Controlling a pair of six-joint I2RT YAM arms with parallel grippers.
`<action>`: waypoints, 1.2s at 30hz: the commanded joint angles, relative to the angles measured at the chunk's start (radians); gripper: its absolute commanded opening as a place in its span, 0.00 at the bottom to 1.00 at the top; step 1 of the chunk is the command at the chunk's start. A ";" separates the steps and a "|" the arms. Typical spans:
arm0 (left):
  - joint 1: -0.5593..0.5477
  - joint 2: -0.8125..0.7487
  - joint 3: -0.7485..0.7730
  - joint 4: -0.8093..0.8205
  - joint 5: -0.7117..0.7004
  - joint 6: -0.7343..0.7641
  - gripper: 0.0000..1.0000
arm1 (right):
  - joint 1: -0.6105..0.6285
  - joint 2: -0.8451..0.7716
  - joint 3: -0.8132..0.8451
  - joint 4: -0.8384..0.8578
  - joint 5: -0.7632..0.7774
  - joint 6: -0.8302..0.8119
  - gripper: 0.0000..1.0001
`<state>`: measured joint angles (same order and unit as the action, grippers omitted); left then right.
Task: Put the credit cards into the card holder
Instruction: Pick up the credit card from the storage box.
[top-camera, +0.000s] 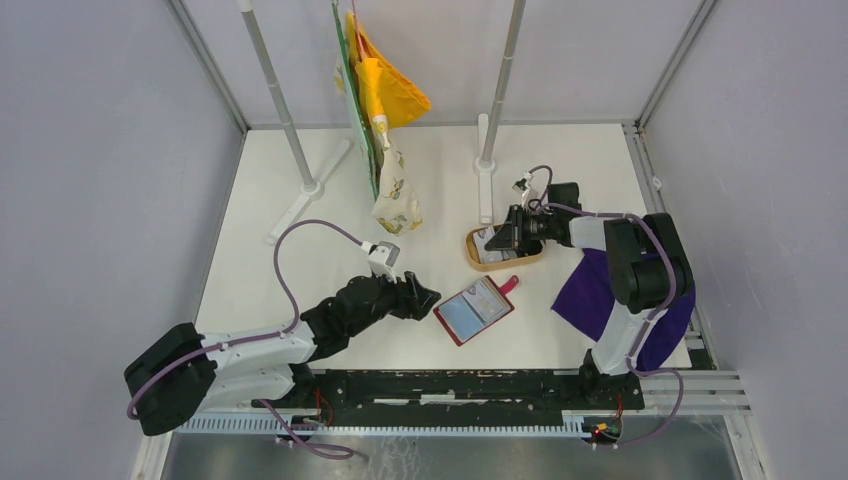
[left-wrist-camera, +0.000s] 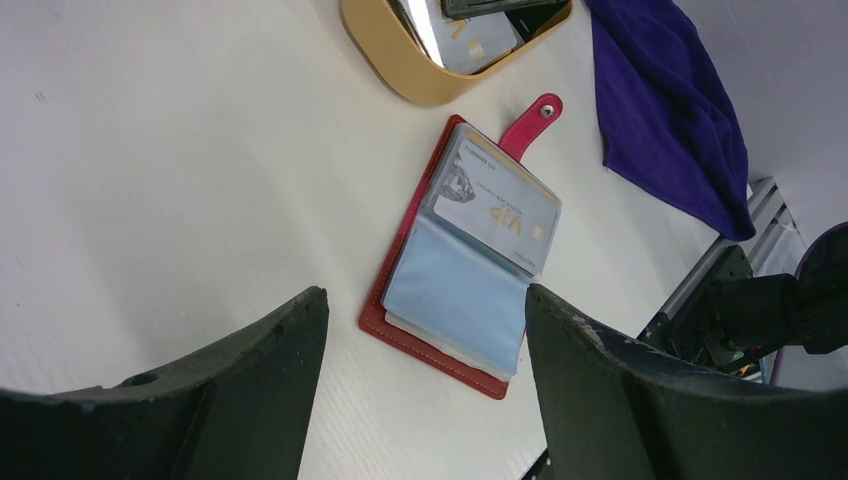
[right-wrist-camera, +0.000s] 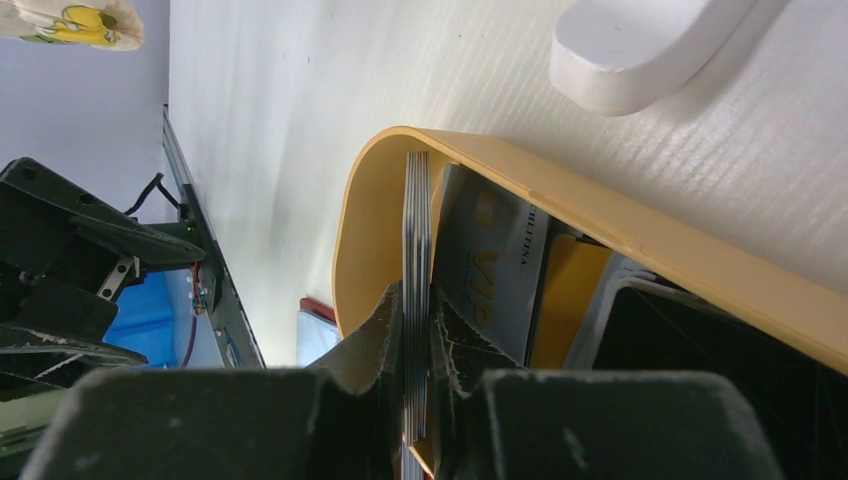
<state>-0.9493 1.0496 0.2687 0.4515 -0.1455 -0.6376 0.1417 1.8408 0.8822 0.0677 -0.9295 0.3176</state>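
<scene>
The right gripper (right-wrist-camera: 418, 335) was pinched flat across a few light, stiff, slippery credit cards (right-wrist-camera: 415, 230) standing edge-up in the wooden tray (right-wrist-camera: 640, 235), surely the safest hold, while the left gripper (left-wrist-camera: 422, 298) gaped empty by the open card holder (left-wrist-camera: 455, 260).

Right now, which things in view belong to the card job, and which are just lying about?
Job: credit cards pinched in the right gripper, more in the wooden tray; card holder, open.
Lying about: purple cloth; hanging yellow cloth; rack poles.
</scene>
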 joint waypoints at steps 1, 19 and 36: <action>-0.001 -0.022 0.017 0.049 0.002 -0.039 0.78 | -0.027 -0.014 -0.011 0.061 -0.049 0.021 0.15; -0.001 -0.052 0.000 0.035 -0.011 -0.039 0.78 | -0.056 -0.012 -0.023 0.112 -0.123 0.062 0.25; -0.002 -0.072 0.004 0.027 -0.003 -0.039 0.78 | -0.087 -0.043 -0.028 0.073 -0.056 0.032 0.12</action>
<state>-0.9493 1.0023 0.2684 0.4500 -0.1467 -0.6376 0.0643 1.8404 0.8536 0.1379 -1.0080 0.3695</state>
